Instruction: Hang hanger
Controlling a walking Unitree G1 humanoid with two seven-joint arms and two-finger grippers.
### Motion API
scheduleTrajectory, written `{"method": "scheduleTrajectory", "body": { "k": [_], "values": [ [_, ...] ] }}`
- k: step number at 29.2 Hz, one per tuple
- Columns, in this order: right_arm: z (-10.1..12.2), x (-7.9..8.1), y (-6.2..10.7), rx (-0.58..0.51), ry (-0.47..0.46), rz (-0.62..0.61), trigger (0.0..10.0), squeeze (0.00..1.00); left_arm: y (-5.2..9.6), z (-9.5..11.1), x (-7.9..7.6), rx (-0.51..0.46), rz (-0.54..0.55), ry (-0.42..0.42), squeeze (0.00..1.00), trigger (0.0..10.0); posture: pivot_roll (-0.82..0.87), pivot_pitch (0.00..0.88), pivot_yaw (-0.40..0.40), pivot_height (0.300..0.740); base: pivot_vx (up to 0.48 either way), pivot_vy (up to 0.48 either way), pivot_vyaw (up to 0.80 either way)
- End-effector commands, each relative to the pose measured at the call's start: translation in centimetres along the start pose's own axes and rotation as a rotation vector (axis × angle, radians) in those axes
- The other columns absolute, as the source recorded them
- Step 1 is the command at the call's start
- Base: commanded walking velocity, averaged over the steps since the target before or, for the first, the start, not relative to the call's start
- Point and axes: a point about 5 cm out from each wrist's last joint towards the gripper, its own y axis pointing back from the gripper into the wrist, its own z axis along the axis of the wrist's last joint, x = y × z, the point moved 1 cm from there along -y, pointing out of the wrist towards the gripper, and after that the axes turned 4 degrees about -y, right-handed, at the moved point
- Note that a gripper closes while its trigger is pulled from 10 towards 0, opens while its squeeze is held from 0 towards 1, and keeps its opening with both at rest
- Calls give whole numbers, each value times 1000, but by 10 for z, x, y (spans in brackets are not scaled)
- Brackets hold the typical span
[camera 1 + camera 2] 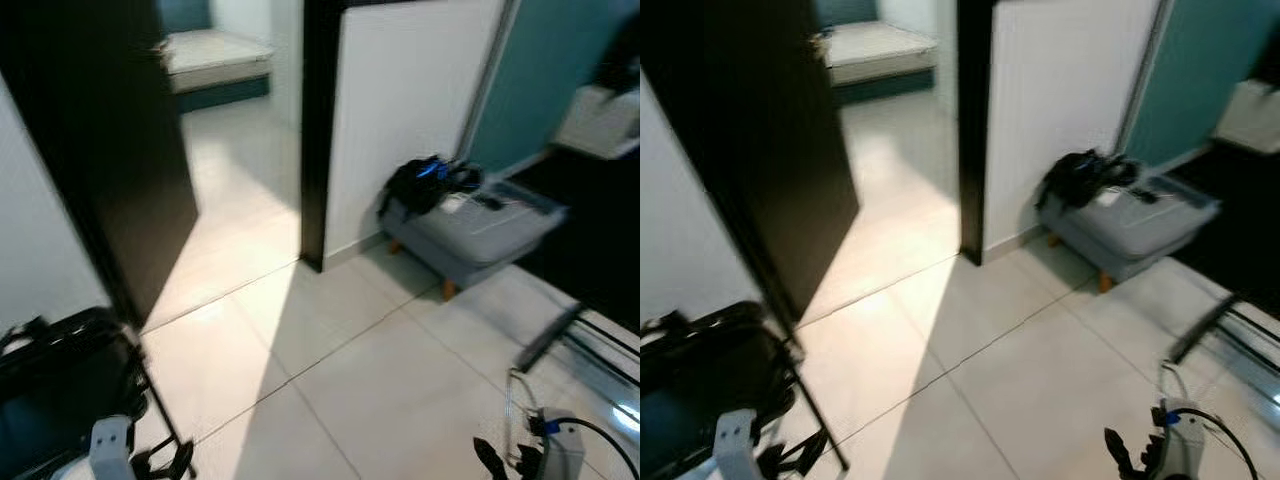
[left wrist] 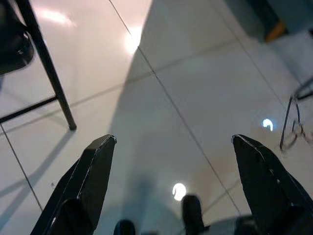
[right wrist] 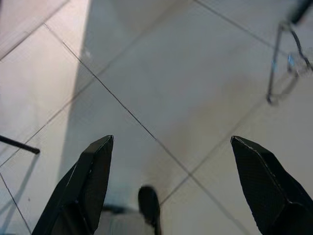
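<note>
Search/approach step: both grippers, left gripper and right gripper, hang spread wide and empty over floor tiles, what looks like a wire hanger lying near the right one, so next comes reaching down to grasp it.

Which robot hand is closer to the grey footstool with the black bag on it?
Right. The right gripper hangs low on the footstool's side of the floor; the left gripper hangs far across, by the black folding chair.
</note>
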Motion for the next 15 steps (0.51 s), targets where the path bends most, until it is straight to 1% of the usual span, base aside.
{"method": "scheduleTrajectory", "body": {
  "k": [1,15],
  "values": [
    [-3,0,1,6,-15,-7,10000,0,-2,3,0,-2,-1,-5,0,10000,34,43,17,740,0,0,-800],
    [-2,0,0,5,-14,-8,10000,0,-1,0,1,10,9,4,0,10000,27,45,16,740,0,0,-800]
  ]
}}
